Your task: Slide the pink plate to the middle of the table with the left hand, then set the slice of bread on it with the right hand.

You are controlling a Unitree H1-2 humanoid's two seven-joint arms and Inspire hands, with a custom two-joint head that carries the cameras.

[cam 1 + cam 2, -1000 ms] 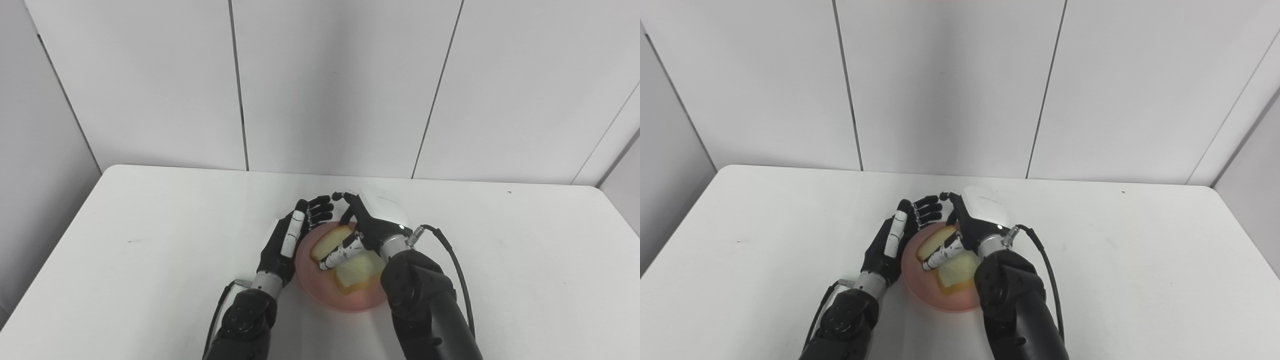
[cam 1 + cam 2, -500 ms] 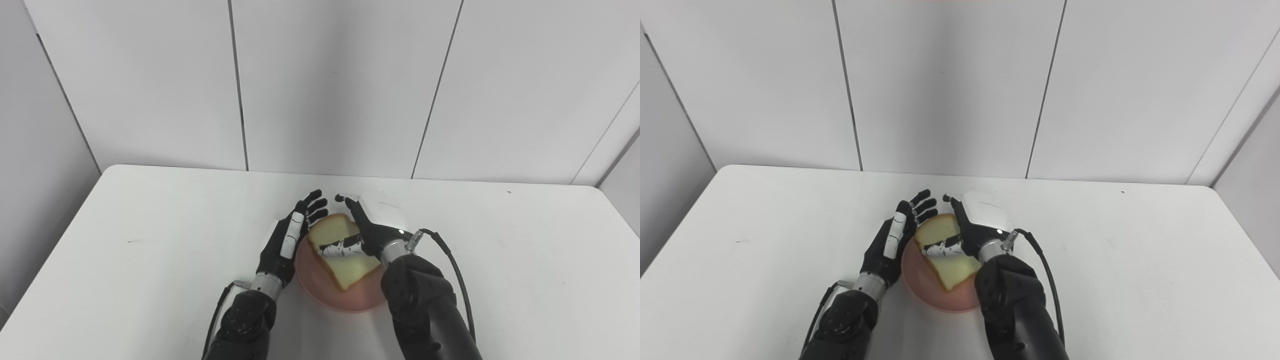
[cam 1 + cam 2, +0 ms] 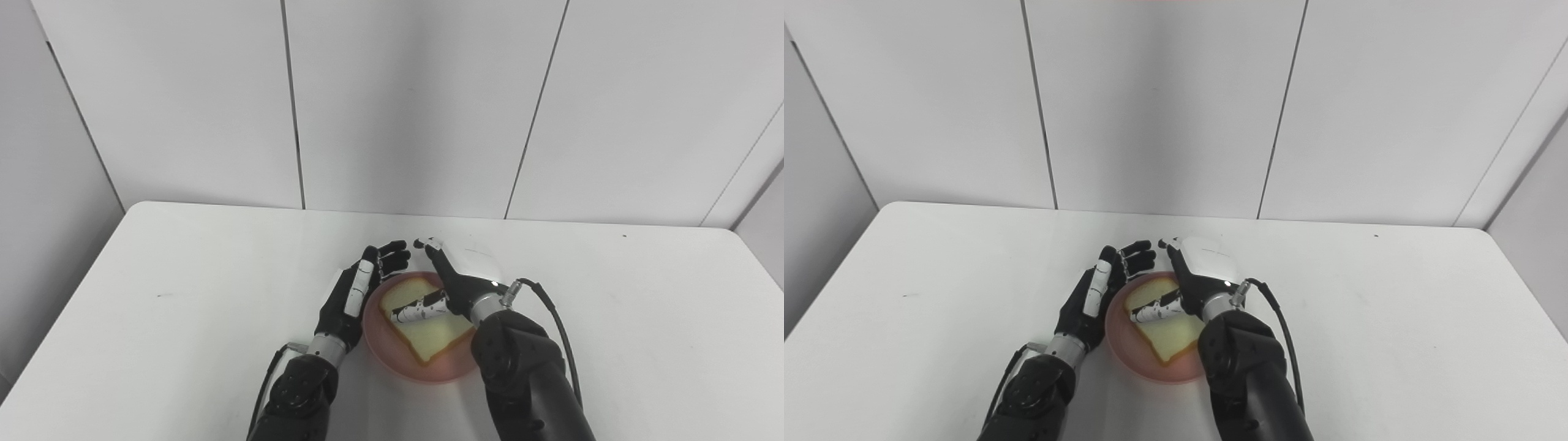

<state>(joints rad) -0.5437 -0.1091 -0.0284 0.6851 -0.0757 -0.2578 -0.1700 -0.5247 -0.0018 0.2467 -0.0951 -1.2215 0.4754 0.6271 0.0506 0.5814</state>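
Pink round plate (image 3: 392, 358) sits mid-counter (image 3: 153, 343), the pale bread slice (image 3: 429, 331) flat on it. Right hand (image 3: 450, 285) spread, thumb over the bread, apparently releasing; left hand (image 3: 361, 288) open, bracing the plate's left rim.

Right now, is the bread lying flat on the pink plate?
Yes: the bread lies flat inside the pink plate, with the right hand's thumb over it.

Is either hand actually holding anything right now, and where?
Right hand lies over the bread, which lies on the plate; whether it grips the bread can't be told. Left hand holds nothing.
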